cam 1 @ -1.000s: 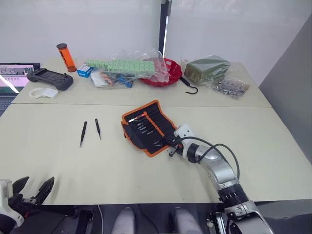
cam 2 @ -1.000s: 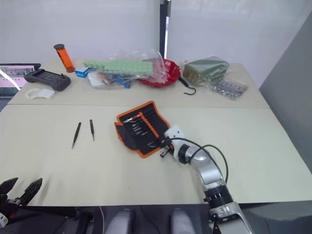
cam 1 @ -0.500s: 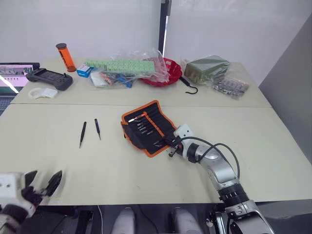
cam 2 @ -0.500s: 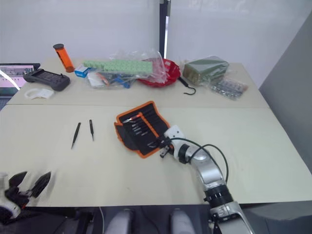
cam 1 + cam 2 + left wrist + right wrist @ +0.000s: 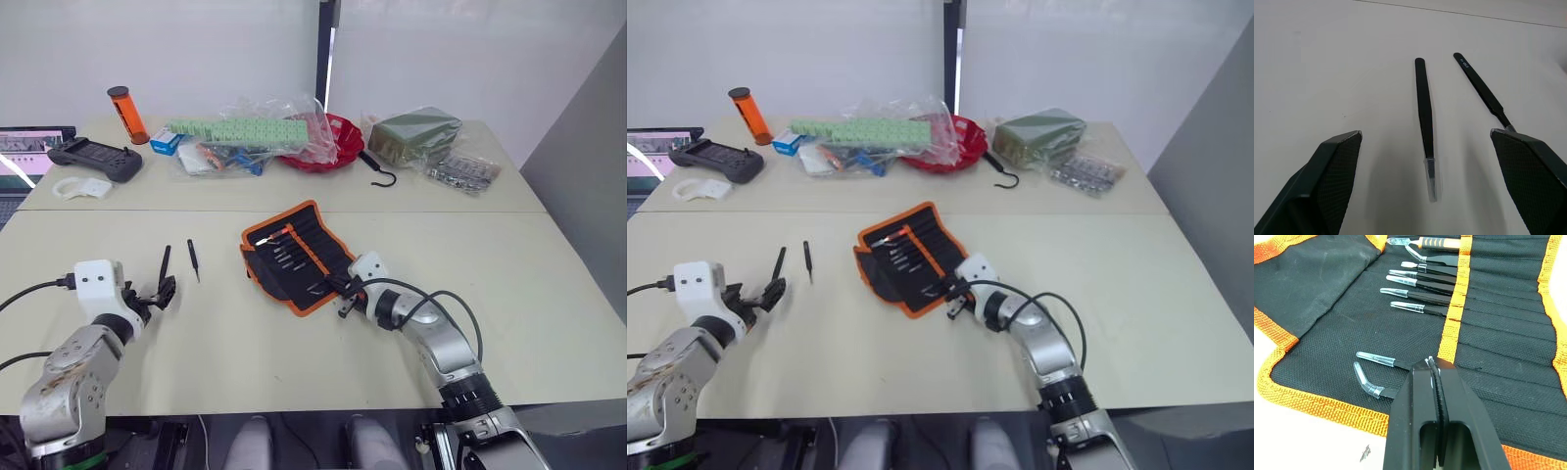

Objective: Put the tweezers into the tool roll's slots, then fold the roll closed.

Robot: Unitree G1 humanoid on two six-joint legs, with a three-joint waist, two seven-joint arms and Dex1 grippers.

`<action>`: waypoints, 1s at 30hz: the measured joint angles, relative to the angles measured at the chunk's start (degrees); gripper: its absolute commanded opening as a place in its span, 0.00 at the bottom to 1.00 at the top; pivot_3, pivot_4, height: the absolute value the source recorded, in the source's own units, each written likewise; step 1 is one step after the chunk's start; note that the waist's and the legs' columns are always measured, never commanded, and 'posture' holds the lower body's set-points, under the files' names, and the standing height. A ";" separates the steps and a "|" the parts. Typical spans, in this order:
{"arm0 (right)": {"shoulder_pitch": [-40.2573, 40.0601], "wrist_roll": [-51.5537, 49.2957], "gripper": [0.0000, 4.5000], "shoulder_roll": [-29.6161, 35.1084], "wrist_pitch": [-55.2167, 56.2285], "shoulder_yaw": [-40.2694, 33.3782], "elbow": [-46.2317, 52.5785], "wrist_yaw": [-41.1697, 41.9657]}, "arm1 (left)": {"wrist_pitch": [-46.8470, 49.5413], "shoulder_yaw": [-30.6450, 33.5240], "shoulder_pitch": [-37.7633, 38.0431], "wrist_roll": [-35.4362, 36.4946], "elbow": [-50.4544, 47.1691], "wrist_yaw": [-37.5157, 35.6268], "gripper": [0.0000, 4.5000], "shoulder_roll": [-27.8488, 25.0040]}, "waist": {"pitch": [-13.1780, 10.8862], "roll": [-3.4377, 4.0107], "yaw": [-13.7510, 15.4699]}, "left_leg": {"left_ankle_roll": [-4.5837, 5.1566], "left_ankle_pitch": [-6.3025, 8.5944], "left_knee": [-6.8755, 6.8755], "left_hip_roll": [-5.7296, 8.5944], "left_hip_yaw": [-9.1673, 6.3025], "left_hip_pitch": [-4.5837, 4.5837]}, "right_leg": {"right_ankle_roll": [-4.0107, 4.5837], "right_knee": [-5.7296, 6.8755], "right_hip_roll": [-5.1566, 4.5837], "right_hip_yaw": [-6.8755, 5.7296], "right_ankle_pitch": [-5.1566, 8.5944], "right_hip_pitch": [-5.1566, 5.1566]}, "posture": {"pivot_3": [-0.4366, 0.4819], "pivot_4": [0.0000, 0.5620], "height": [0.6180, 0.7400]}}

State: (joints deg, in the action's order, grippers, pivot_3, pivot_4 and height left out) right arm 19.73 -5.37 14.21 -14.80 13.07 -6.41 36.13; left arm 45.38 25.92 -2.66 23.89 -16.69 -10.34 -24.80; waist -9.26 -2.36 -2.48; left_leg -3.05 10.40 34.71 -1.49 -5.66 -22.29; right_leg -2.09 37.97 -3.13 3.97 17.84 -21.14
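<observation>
The tool roll lies open in the middle of the table, black with orange trim. Several tweezers sit in its slots behind the orange band, and two more tips show close to my right gripper. My right gripper is shut and its tip rests on the roll's near corner. Two loose tweezers lie side by side on the table left of the roll. My left gripper is open, just short of them, with the nearer one between its fingers' lines.
Along the table's back stand an orange cylinder, a black controller, plastic bags with green blocks, a red bowl, a black hook and a bagged green box. A laptop sits at far left.
My left arm has come up from below the table's near edge and forward, so its open gripper now sits at the two loose tweezers. The right arm has not moved.
</observation>
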 measured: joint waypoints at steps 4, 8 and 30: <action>-0.04 0.10 0.00 0.05 -0.33 -0.14 0.29 -0.21 | -0.16 -2.92 -3.50 -3.31 4.25 1.98 0.74 -0.03 | 0.01 0.08 0.13 | 0.00 0.00 0.01 0.01 -0.02 0.05 | -0.01 0.01 0.00 0.00 0.00 0.05 | 0.48 0.27 1.00; -0.03 0.14 0.00 0.05 -0.35 -0.15 0.35 -0.24 | -0.10 -3.56 -5.13 -4.78 5.98 3.07 0.45 -0.03 | 0.04 0.21 0.16 | 0.00 0.00 0.01 0.02 -0.02 0.07 | -0.02 0.02 0.01 0.00 0.01 0.06 | 0.48 0.27 1.00; 0.21 0.16 0.00 -0.23 -0.35 -0.15 0.27 -1.16 | -12.94 -6.25 -14.95 -0.32 -0.66 -13.88 0.01 -7.60 | -0.03 0.20 0.04 | 0.00 0.00 0.00 0.04 -0.06 -0.04 | -0.03 -0.04 0.01 0.01 0.01 0.01 | 0.48 0.27 1.00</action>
State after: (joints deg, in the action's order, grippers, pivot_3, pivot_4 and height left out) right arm 19.94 -5.20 13.97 -15.15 12.92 -6.14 34.98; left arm 32.44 19.68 -17.61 23.56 -17.34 -24.21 -32.40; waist -9.29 -2.15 -2.44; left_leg -3.05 10.40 34.71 -1.46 -5.72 -22.33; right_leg -2.13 37.93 -3.12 3.98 17.85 -21.14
